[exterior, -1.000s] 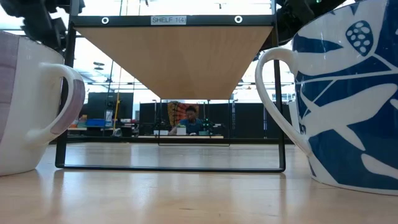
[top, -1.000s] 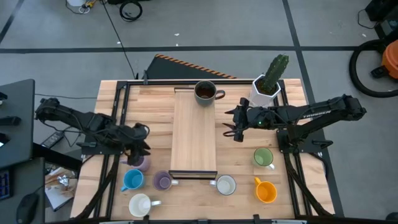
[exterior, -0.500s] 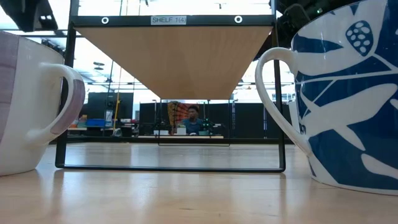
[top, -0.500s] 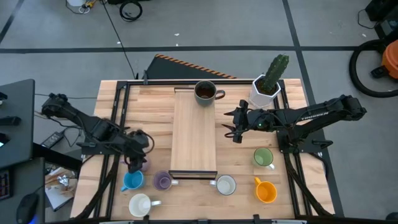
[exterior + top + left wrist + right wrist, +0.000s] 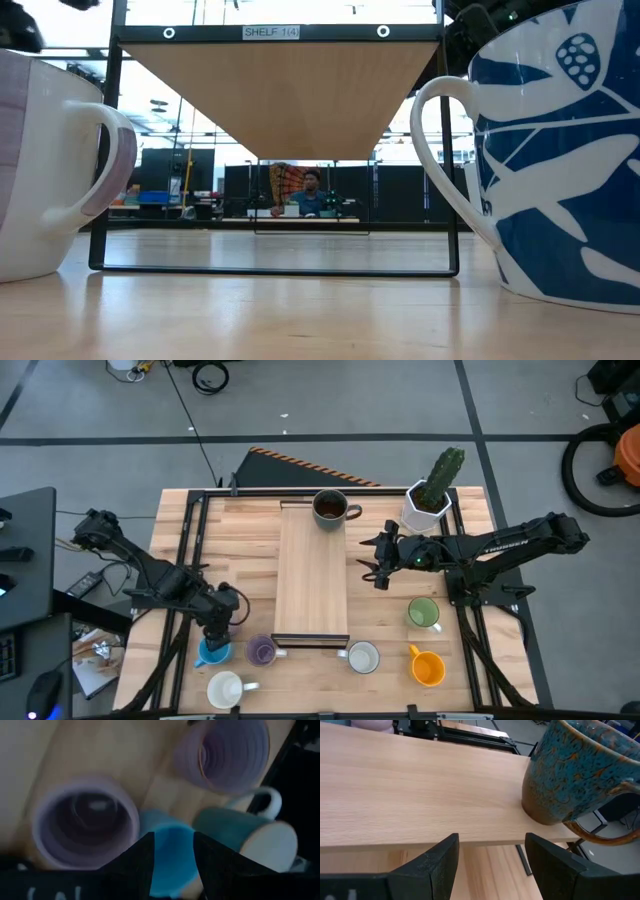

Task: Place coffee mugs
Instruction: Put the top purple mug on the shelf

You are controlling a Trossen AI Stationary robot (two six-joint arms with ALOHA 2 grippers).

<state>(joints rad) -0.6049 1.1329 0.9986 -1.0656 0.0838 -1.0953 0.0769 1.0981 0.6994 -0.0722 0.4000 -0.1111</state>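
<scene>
Hovering over the blue mug (image 5: 167, 852), left gripper (image 5: 172, 851) parted, empty (top view hides this).

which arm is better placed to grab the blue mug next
Left. Its gripper hangs right over the blue mug, jaws open around it in the wrist view. The right gripper is beside the shelf, far away.

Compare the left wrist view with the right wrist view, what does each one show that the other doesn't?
Only the left wrist view shows the blue mug between the left pincer's open fingers, a purple mug beside it and a white mug. Only the right wrist view shows the speckled teal mug standing on the wooden shelf top, beyond the open right pincer. Both show an open pincer above light wood with a mug ahead.
</scene>
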